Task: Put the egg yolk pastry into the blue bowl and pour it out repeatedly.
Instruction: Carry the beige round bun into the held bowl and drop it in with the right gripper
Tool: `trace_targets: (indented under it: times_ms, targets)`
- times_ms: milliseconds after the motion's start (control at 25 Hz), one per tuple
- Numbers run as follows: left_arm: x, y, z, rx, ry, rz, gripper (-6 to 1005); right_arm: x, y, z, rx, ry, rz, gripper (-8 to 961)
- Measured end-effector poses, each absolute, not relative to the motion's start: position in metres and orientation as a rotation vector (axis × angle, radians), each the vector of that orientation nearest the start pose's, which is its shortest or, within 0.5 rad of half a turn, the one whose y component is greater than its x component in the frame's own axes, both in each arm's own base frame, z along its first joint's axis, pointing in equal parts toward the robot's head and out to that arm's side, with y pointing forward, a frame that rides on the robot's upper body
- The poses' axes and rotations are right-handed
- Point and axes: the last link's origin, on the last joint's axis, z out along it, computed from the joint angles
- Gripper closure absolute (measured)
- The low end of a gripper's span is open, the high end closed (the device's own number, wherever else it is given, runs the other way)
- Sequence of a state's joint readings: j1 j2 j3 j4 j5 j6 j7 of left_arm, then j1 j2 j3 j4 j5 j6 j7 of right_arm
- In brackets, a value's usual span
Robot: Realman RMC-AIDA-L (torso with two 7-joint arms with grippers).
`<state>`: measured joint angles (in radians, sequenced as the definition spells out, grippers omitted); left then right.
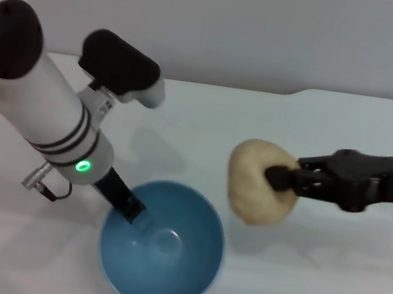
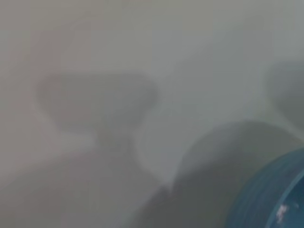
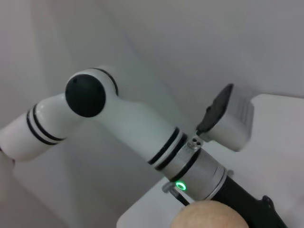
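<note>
Pastry first, from the head view: the egg yolk pastry (image 1: 260,182) hangs in the air, pinched at its side by the right hand (image 1: 281,179), whose dark fingers are closed against it. It sits above the white tabletop (image 1: 323,289), just beyond the blue bowl (image 1: 162,244) and off to its right, not yet over the opening. Held that high and that close, it looks ready to be carried across the rim and dropped, so I judge the placing step is in hand and the bowl is empty for now. The left hand (image 1: 128,209) reaches down to the bowl's far-left rim, one dark finger lying inside the wall; it appears closed on the rim, most likely to steady the bowl now and tip it when pouring comes.

Left wrist view: mostly bare tabletop with soft shadows, and a curved edge of the blue bowl (image 2: 273,199) close by, which fits a grip on the rim. The fingers themselves do not show.

Right wrist view: the tan top of the pastry (image 3: 209,214) sits right under the camera, consistent with a firm hold, and the left arm (image 3: 123,126) stretches across beyond it.
</note>
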<state>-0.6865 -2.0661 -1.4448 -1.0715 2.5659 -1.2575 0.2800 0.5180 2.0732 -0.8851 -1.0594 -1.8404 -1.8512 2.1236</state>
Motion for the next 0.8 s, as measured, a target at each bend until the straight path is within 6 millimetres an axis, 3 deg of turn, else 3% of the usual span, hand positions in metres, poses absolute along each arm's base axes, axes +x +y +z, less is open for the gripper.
trace_targets:
  times_ms: [400,800]
  targets:
    - [-0.161,0.351,-0.083,-2.536,-0.964,0.723,995,0.180,0.328,-0.016,-2.987,1.127,0.541,879]
    - [-0.132,0.356,-0.086,-2.585,-0.907,0.694,995,0.184,0.326,-0.038,-3.000,1.144,0.429,852]
